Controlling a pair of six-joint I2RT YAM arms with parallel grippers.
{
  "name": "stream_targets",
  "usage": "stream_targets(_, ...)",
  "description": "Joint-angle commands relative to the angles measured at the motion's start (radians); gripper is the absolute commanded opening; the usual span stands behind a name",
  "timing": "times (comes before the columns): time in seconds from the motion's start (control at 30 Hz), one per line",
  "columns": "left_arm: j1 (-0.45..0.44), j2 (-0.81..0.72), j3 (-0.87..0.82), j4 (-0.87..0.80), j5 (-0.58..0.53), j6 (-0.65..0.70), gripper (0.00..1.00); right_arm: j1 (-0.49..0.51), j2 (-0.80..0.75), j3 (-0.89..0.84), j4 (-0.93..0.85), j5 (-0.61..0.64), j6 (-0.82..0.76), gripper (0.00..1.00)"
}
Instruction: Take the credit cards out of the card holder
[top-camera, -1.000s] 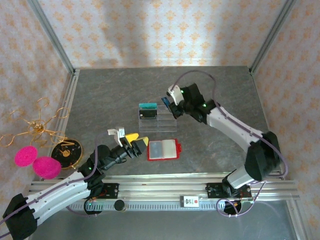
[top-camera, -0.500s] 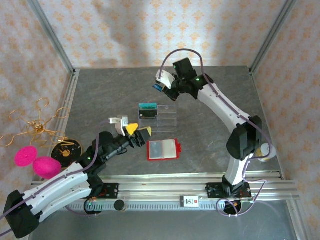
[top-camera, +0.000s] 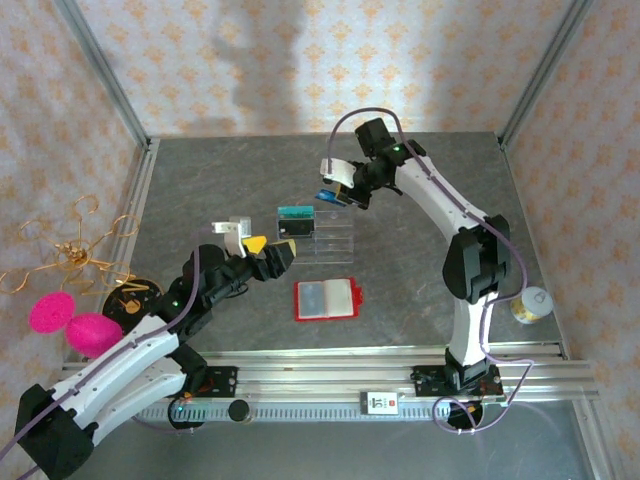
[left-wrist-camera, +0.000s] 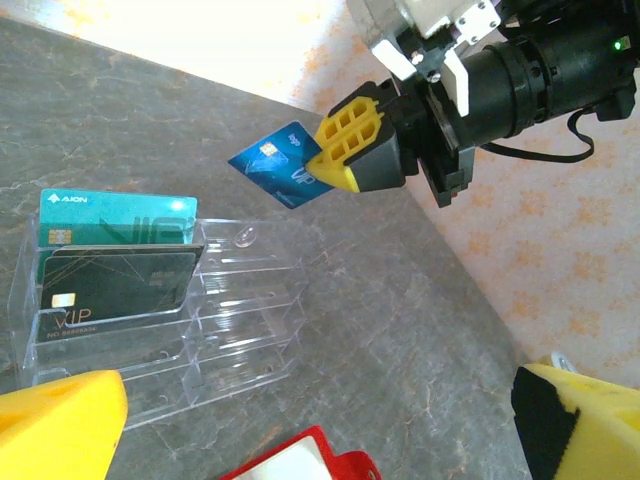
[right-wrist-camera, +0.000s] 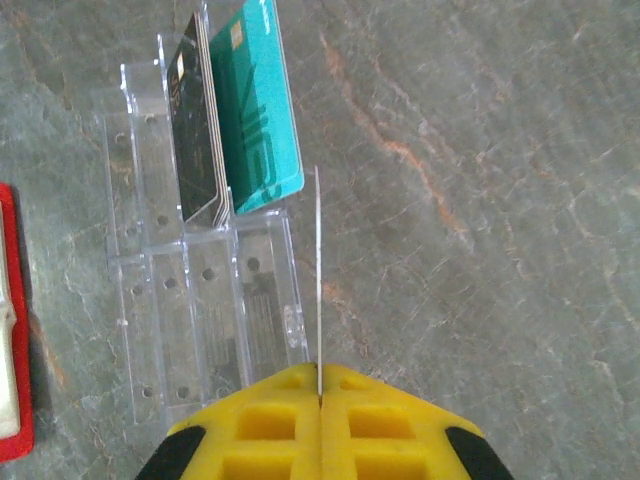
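Note:
The red card holder (top-camera: 327, 299) lies open on the table with a pale panel facing up; its corner shows in the left wrist view (left-wrist-camera: 300, 462) and at the edge of the right wrist view (right-wrist-camera: 10, 330). My right gripper (top-camera: 338, 190) is shut on a bright blue credit card (top-camera: 327, 196) and holds it in the air just behind the clear tray's back right. The card faces the left wrist camera (left-wrist-camera: 280, 165) and is edge-on between the right gripper's (right-wrist-camera: 320, 375) yellow pads. My left gripper (top-camera: 270, 252) hangs open and empty left of the holder, its fingers (left-wrist-camera: 55, 430) wide apart.
The clear compartmented tray (top-camera: 330, 240) holds a teal card (left-wrist-camera: 115, 218) and a black card (left-wrist-camera: 115, 285) standing in its left slots. A black disc (top-camera: 132, 300), pink pompoms (top-camera: 75, 322) and gold wire sit far left. A small can (top-camera: 530, 305) stands at the right.
The right gripper kept hold of the blue card, swung toward the back, then came down slightly. The open left gripper moved away from the holder toward the back.

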Motion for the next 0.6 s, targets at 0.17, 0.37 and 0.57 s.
stream_targets(0.17, 0.032, 0.039, 0.04, -0.014, 0.032, 0.032, 0.98, -0.017, 0.029, 0.018, -0.044, -0.046, -0.07, 0.0)
stream_targets(0.37, 0.056, 0.077, 0.033, 0.02, 0.07, 0.027, 0.97, -0.019, 0.023, 0.023, -0.046, -0.052, -0.066, 0.0)
stream_targets(0.57, 0.074, 0.097, 0.009, 0.067, 0.103, 0.011, 0.97, -0.019, 0.002, -0.021, -0.036, -0.047, -0.064, 0.0)
